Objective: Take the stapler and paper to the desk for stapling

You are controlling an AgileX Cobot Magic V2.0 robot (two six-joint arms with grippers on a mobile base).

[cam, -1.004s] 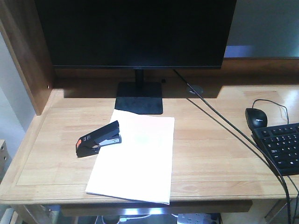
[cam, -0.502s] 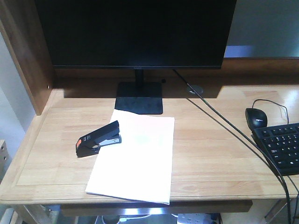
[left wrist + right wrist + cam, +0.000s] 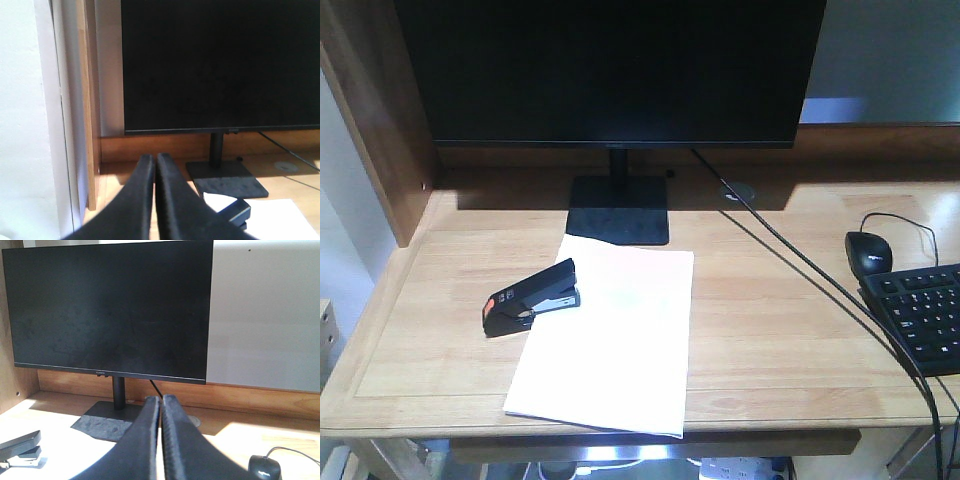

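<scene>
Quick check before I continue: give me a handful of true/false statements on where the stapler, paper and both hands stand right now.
1. The small black stapler with the orange-red end lies with one end over the left edge of the white paper stack. True.
2. The paper stack hangs off the light-wood desk onto the floor. False: it lies flat on the desk, in front of the black monitor's stand.
3. The left hand is shut on the stapler. False: its fingers are closed together on nothing, with the stapler lying beyond them.
4. The right hand is shut and empty. True.
5. The black computer mouse sits on the paper. False: it sits far right, beside the black keyboard.
</scene>
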